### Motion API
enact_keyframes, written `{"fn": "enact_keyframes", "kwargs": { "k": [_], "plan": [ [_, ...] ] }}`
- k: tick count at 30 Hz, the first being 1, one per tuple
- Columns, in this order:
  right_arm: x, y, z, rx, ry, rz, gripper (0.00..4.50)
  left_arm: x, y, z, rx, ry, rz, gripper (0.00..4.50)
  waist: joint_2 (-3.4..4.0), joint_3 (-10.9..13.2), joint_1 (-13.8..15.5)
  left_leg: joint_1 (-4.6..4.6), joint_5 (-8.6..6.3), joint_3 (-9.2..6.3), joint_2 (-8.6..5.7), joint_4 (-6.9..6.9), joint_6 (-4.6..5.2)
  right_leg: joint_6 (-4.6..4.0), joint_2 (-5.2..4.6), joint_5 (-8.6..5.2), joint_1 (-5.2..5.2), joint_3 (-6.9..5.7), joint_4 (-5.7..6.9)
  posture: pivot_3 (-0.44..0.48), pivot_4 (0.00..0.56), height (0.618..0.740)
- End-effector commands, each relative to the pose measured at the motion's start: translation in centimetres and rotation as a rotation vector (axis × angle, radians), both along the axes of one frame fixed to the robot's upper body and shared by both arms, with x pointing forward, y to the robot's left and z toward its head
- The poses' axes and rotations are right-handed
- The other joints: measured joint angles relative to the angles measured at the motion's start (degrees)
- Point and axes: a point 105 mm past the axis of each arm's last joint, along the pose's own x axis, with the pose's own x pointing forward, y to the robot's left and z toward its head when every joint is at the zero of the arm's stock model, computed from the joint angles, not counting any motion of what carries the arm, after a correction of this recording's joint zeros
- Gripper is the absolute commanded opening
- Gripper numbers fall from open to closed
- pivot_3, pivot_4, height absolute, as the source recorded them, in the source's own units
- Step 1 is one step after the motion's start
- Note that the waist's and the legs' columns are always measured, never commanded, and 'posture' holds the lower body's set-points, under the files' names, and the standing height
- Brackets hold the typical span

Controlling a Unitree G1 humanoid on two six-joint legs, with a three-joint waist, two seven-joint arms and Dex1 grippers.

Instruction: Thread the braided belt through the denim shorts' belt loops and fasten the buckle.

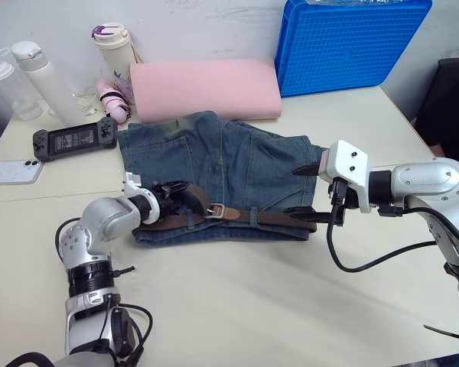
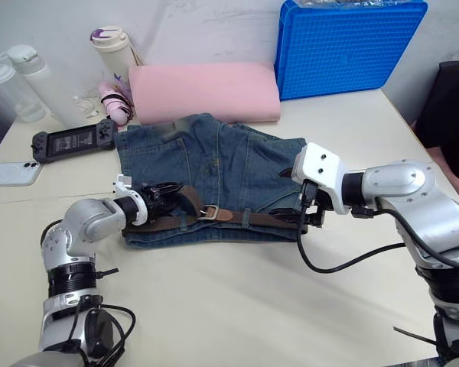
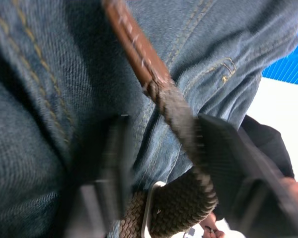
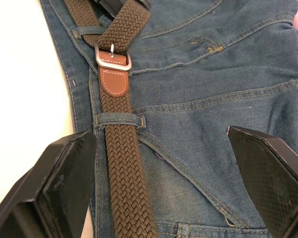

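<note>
on the denim shorts (image 1: 237,164), the braided belt (image 4: 125,168) lies threaded, buckle (image 4: 112,57) fastened.

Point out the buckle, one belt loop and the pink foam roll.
buckle (image 4: 112,57): right wrist view, on its silver frame.
belt loop (image 4: 116,119): right wrist view, denim strip crossing the braided belt.
pink foam roll (image 1: 205,89): left eye view, its top face.

Cluttered lab table (image 1: 237,298), blue crate (image 1: 344,46)
</note>
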Motion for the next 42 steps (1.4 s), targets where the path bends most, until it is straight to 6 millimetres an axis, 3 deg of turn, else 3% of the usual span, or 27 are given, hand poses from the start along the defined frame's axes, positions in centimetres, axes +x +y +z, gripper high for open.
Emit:
{"fn": "enact_keyframes", "kwargs": {
  "k": [1,3,6,12,15,20,27,34,42],
  "plan": [
    [-0.2,-0.7,1.6,-0.003,-0.063,-0.019,4.5,0.1,0.0,1.6,-0.015,-0.061,0.032,0.49,0.0,0.0,0.0,0.0,0.0,0.0,0.0,0.0,0.0,0.0,0.0,0.0,0.0,0.01,0.0,0.0,0.15,0.74],
    [-0.2,-0.8,1.6,-0.009,-0.062,-0.021,4.5,0.2,-0.3,2.1,-0.024,-0.088,0.04,0.11,0.0,0.0,0.0,0.0,0.0,0.0,0.0,0.0,0.0,0.0,0.0,0.0,0.0,0.02,0.0,0.0,0.15,0.74],
    [-0.1,-0.9,1.6,-0.016,-0.062,-0.027,4.5,0.4,-0.7,3.8,0.067,-0.213,0.011,0.11,-0.03,0.0,0.0,-0.01,0.0,0.0,0.0,-0.01,0.0,0.0,0.01,0.0,0.0,-0.01,-0.04,0.0,0.15,0.74],
    [0.0,-1.0,1.8,-0.03,-0.082,-0.02,4.5,-1.0,-3.9,7.9,0.579,-0.69,-0.289,0.11,-0.03,0.0,-0.1,-0.03,0.0,0.0,-0.01,-0.06,0.0,0.0,0.15,0.0,0.0,-0.12,-0.09,0.0,0.15,0.74],
    [0.3,-0.9,2.0,-0.044,-0.125,-0.016,4.5,-1.6,-5.3,8.3,0.797,-0.883,-0.427,0.11,-0.03,0.0,-0.1,-0.03,0.0,0.01,-0.07,-0.1,0.0,0.0,0.22,0.0,0.0,-0.11,-0.13,0.0,0.15,0.74],
    [0.2,-0.2,1.4,-0.09,-0.191,0.028,4.5,-2.3,-6.7,7.1,1.209,-1.187,-0.703,0.11,-0.04,0.1,-0.3,-0.04,0.0,0.0,-0.05,-0.19,0.0,0.0,0.19,0.0,-0.02,-0.08,-0.28,0.0,0.15,0.74],
    [0.5,3.9,-1.3,-0.081,-0.28,0.059,4.5,-1.1,-5.4,5.3,1.584,-1.417,-0.986,0.11,-0.02,0.1,-0.2,-0.04,0.0,-0.02,0.02,-0.31,0.0,0.0,0.16,0.0,-0.03,-0.09,-0.58,0.0,0.15,0.74],
    [1.0,7.2,-4.5,-0.107,-0.345,0.066,4.5,-0.1,-4.8,5.1,1.719,-1.52,-1.087,0.11,-0.02,0.1,-0.1,-0.25,0.02,-0.03,-0.1,-0.22,0.04,0.0,0.22,0.0,-0.36,-0.12,-0.1,0.0,0.15,0.74],
    [2.4,8.2,-5.5,-0.156,-0.431,0.044,4.5,0.0,-4.5,4.1,1.809,-1.574,-1.187,0.11,-0.03,0.1,-0.2,-0.3,0.06,-0.06,-0.25,-0.15,0.13,0.02,0.17,0.01,-0.42,-0.11,0.04,0.0,0.15,0.74]
  ]
}}
